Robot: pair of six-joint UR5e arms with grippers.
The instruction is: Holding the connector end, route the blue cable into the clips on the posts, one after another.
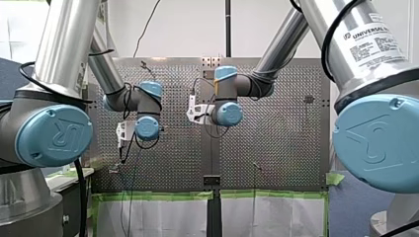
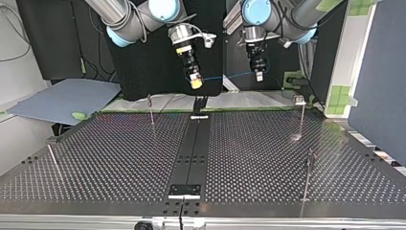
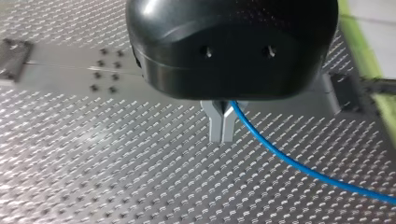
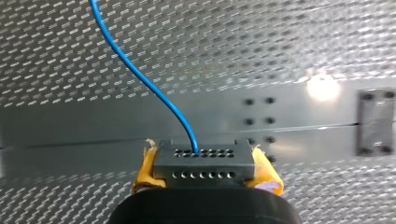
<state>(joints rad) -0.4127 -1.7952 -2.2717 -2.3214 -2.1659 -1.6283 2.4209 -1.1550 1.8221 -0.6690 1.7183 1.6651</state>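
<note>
Cable [image 3: 299, 165]: held aloft near the arm-side edge of the table [image 2: 119, 158], strung between the two pincers. The connector [image 4: 204, 161] was clamped in the right pincer [image 2: 195, 82], and the left pincer [image 3: 222, 126] was closed tight on the cable a little way along. Step judged as the start of routing, since none of the posts [image 2: 151, 109] was seen to carry the cable. The next move was judged to call for the span to be lowered, kept taut, and pressed into a first clip [image 2: 300, 100].
</note>
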